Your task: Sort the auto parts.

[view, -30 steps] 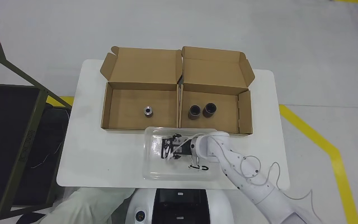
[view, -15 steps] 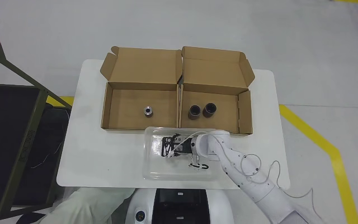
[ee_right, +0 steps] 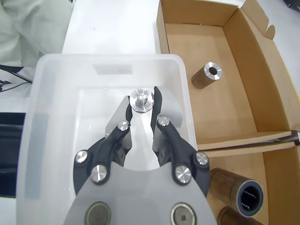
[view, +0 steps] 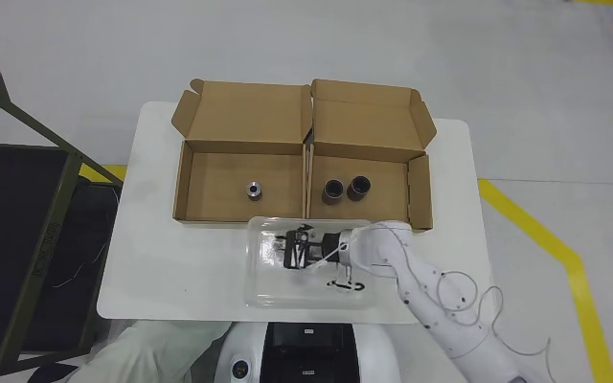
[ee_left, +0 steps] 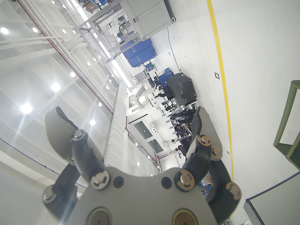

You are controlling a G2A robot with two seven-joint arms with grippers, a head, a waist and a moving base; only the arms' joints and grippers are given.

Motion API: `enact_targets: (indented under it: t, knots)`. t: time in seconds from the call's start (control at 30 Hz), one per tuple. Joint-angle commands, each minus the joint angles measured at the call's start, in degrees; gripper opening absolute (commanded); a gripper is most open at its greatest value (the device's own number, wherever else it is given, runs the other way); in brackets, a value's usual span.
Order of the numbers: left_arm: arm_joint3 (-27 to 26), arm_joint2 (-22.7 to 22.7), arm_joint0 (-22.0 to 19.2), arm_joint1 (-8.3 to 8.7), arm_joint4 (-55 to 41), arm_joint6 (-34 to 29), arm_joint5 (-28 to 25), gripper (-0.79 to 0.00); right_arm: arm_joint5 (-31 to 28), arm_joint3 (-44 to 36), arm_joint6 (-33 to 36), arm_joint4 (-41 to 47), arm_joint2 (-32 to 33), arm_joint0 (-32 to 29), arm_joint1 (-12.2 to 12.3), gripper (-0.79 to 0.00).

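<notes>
My right gripper (ee_right: 141,99) (view: 295,251) is raised above the clear plastic bin (ee_right: 107,58) (view: 261,287), shut on a small silver round part (ee_right: 141,100) held between its two black pads. The left cardboard box (view: 206,191) holds one small metal bushing (view: 252,190) (ee_right: 207,74). Two dark cylindrical bearings (view: 332,191) (view: 360,187) stand in the right cardboard box (view: 393,191). My left gripper (ee_left: 127,113) is open, holds nothing and points out into the room.
Both boxes (ee_right: 243,38) sit side by side just behind the bin with their lids folded back. The white table (view: 144,239) has bare room left of the bin and right of the boxes. A green metal frame (view: 38,182) stands off the table's left side.
My right gripper has risen and shifted slightly to the right above the bin, and the arm's elbow has swung outward to the right. The parts in the boxes have not moved.
</notes>
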Motion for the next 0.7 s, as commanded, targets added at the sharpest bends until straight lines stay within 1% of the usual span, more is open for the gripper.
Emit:
enact_targets:
  t: [0.0,0.33,0.67]
  knots:
    - [0.0,0.0,0.0,0.00,0.0,0.0,0.0,0.000,-0.6,-1.3,-0.8,2.2,1.1,-0.6,0.3,-0.785]
    - [0.0,0.0,0.0,0.00,0.0,0.0,0.0,0.000,0.8,-7.2,-4.3,10.4,5.7,-3.2,1.3,-0.785]
    - [0.0,0.0,0.0,0.00,0.0,0.0,0.0,0.000,2.6,-12.5,-11.4,15.1,11.2,-6.4,2.3,-0.785]
